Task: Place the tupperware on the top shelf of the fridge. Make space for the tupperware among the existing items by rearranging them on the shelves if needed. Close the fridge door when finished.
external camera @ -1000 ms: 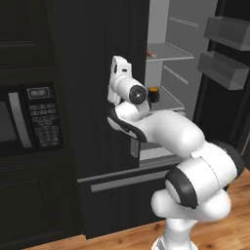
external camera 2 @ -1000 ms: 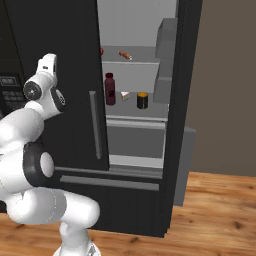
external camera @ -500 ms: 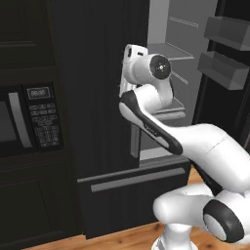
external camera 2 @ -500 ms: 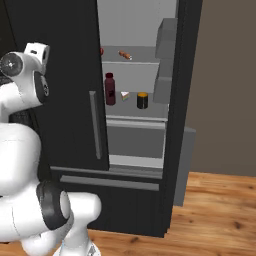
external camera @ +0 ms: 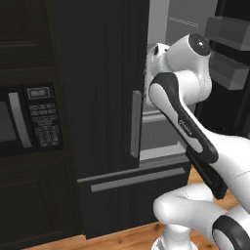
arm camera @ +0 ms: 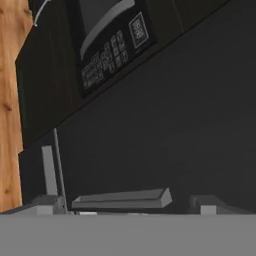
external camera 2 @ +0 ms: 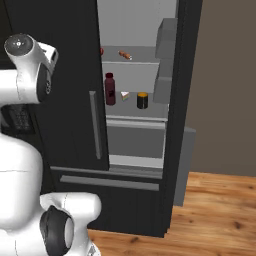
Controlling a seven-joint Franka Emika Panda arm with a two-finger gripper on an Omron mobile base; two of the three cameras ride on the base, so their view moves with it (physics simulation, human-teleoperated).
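Progress looks early: you have the tall black fridge (external camera 2: 145,125) with one door open, fingers spread wide and empty, the tupperware not visible to you, placing and closing left

Right door of the tall black fridge (external camera 2: 75,75) swung open, left door shut and blocking that half. Top light-grey shelf (external camera 2: 142,54) mostly bare: red round fruit (external camera 2: 102,51) at the left edge, brown-orange skewer (external camera 2: 125,54) mid-shelf. Below, dark-red bottle (external camera 2: 110,89), small wedge (external camera 2: 125,95), orange-topped dark jar (external camera 2: 142,100) lined up close.
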